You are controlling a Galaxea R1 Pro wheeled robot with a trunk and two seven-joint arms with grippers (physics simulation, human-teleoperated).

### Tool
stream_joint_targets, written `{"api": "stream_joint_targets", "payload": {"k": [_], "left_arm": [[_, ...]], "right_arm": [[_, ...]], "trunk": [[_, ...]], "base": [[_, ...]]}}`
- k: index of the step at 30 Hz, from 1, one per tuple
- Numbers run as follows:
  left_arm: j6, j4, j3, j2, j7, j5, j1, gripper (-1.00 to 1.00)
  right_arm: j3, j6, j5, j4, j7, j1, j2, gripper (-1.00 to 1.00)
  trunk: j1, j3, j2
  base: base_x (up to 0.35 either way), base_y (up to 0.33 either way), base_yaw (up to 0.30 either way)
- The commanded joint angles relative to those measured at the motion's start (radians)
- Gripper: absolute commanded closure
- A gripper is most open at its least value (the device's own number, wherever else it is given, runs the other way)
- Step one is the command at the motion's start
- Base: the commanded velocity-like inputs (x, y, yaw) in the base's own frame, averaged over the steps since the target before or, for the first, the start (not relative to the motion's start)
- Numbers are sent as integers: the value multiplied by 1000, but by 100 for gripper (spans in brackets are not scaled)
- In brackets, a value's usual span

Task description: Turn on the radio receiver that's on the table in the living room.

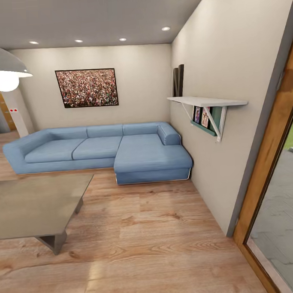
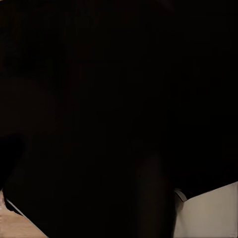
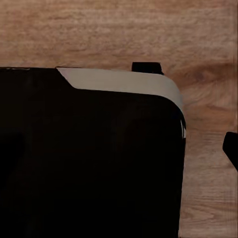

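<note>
I am in the living room, with beige walls and a wood floor (image 1: 160,240). The low coffee table (image 1: 33,208), with its glossy grey-brown top and dark angled leg, sits at the lower left of the head view and is cut off by the frame's edge. The part of its top that shows is bare. The radio receiver is out of view. The left wrist view is almost all dark robot body (image 2: 114,99). In the right wrist view a dark body panel with a white trim strip (image 3: 124,82) hangs above wood floor (image 3: 119,29).
A blue L-shaped sofa (image 1: 103,148) runs along the back wall under a dark-framed crowd picture (image 1: 86,87). A white wall shelf (image 1: 208,101) juts out at the right. A wood-framed glass door (image 1: 272,165) stands at the far right. A lamp (image 1: 3,68) hangs at the upper left.
</note>
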Motion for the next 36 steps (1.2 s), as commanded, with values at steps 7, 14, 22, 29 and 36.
{"api": "stream_joint_targets", "payload": {"k": [7, 14, 22, 29, 36], "left_arm": [[75, -443, 2, 7, 53, -5, -1, -100], [240, -639, 7, 9, 98, -4, -3, -100], [178, -636, 14, 20, 100, -8, -3, -100], [177, -635, 15, 21, 101, -8, -3, -100], [175, -634, 15, 20, 102, -8, -3, -100]], "right_arm": [[-4, 9, -2, -361, -3, -10, -86, -100], [-5, 11, -9, -413, -1, -74, -167, -100], [-2, 6, -11, -389, -1, -77, -169, -100], [-2, 5, -10, -374, -2, -77, -171, -100], [-2, 3, -10, -361, -2, -77, -171, -100]], "trunk": [[0, 0, 0], [0, 0, 0], [0, 0, 0], [0, 0, 0], [0, 0, 0]], "base": [[0, 0, 0], [0, 0, 0], [0, 0, 21], [0, 0, 227], [0, 0, 279]]}}
